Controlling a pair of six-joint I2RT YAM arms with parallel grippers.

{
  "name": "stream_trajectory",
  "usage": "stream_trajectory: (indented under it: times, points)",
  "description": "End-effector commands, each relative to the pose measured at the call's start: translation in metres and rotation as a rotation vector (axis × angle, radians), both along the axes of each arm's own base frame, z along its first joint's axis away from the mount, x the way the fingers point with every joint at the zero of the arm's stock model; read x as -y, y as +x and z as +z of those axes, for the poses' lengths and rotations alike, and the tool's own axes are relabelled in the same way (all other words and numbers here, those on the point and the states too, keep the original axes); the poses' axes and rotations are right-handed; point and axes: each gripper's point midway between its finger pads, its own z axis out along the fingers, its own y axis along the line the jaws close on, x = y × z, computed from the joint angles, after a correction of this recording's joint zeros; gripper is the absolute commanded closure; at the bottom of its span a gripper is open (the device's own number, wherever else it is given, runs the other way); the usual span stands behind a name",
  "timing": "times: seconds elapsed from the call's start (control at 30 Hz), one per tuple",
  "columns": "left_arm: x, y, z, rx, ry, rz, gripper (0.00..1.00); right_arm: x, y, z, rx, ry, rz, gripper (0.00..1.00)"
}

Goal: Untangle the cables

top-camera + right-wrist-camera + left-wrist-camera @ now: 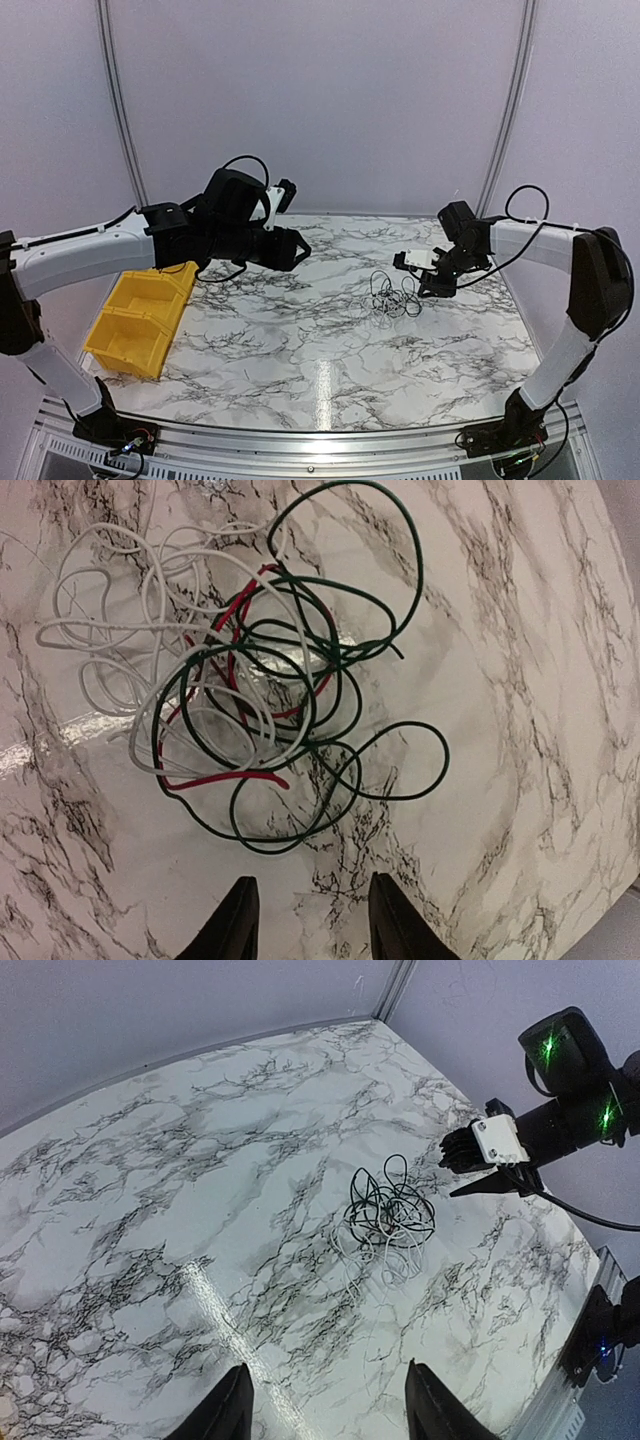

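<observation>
On the marble table (300, 360) the cables (388, 1212) lie tangled right of the middle, straight ahead of the right gripper (308, 905), which hangs partly open and empty near them, while the left gripper (328, 1395), also open and empty, is well apart.

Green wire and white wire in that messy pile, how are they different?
The green wire is dark, the white wire pale. In the right wrist view the green wire throws wide loops toward the right, while the white wire bunches in smaller loops on the left. Both are thin, lie on the marble table and are tangled together with a red wire.
</observation>
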Motion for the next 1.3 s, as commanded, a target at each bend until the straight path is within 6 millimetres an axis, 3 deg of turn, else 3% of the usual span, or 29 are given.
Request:
stream_trajectory:
  times: [0.0, 0.23, 0.43, 0.63, 0.97, 1.0, 1.13, 1.27]
  points:
    - [-0.006, 0.000, 0.015, 0.035, -0.035, 0.029, 0.45, -0.014, 0.012, -0.002, 0.076, -0.038, 0.114, 0.62]
    - [-0.016, 0.000, 0.012, 0.027, -0.040, 0.072, 0.45, -0.037, 0.006, -0.017, 0.049, -0.036, 0.194, 0.61]
    - [-0.021, 0.002, 0.009, 0.045, -0.023, 0.092, 0.45, -0.048, 0.012, -0.013, 0.053, 0.010, 0.196, 0.66]
    - [-0.012, 0.005, -0.002, 0.039, -0.010, 0.066, 0.45, -0.055, 0.000, -0.019, 0.018, 0.033, 0.229, 0.81]
    - [0.006, 0.010, -0.009, 0.026, -0.014, 0.021, 0.45, -0.056, 0.001, -0.011, 0.032, 0.035, 0.197, 1.00]
    - [0.008, 0.009, -0.010, 0.025, -0.016, 0.017, 0.45, -0.056, -0.001, -0.008, 0.025, 0.035, 0.196, 1.00]
    - [0.021, 0.010, -0.011, 0.019, -0.071, -0.010, 0.45, -0.063, -0.012, 0.032, -0.002, 0.100, 0.186, 1.00]
    - [0.049, 0.002, 0.003, 0.064, -0.250, -0.102, 0.43, -0.082, -0.039, 0.068, -0.031, 0.193, 0.202, 1.00]
